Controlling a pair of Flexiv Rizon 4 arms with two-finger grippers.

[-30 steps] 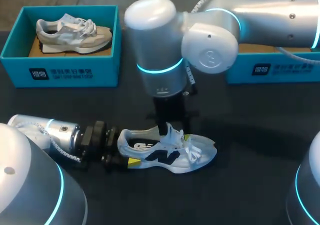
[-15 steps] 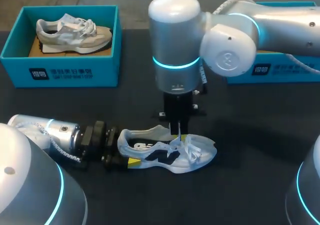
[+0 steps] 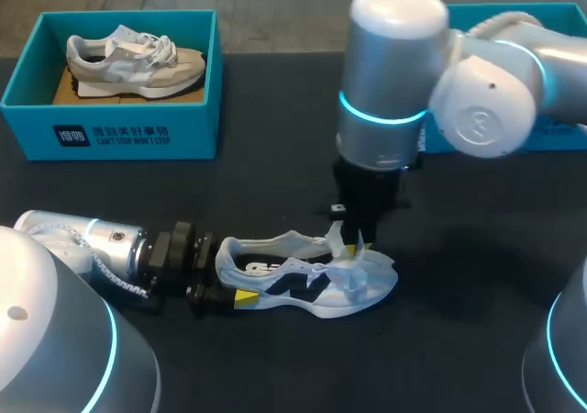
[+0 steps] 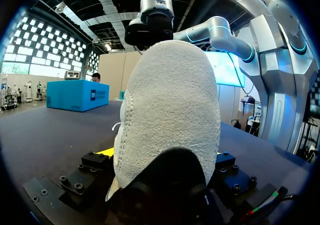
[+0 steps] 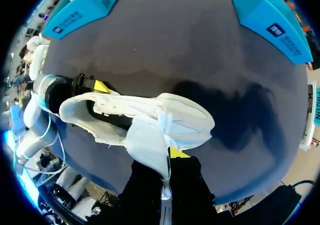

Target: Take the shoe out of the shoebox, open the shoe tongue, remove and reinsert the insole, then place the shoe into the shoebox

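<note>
White and navy mesh sneaker stands upright on its sole at 6 o'clock on the dark table, out of its box, heel to 9 o'clock, toe to 3 o'clock

At 10 o'clock an open teal cardboard shoebox holds a grey suede sneaker, not involved now

Left gripper comes in low from 9 o'clock and looks clenched on the heel. The left wrist view is filled by the white outer back of the heel sitting between the fingers. Judged purpose: anchor the sneaker so it does not slide or lift while the other arm pulls

Right gripper hangs straight down over the lace area, at 12 o'clock of the toe box, pinched onto the white padded tongue, which runs down between its fingers in the right wrist view. Pulling toward the toe against the left arm's hold should open the mouth for the insole, so the tongue step looks underway; insole not yet out

Second teal shoebox at 2 o'clock, mostly behind the right arm, contents not visible; likely the sneaker's own box

Versus a second ago: right arm has swung toward 3 o'clock, tongue now raised and drawn toeward instead of lying with the laces. Left arm and sneaker heel unchanged
</note>
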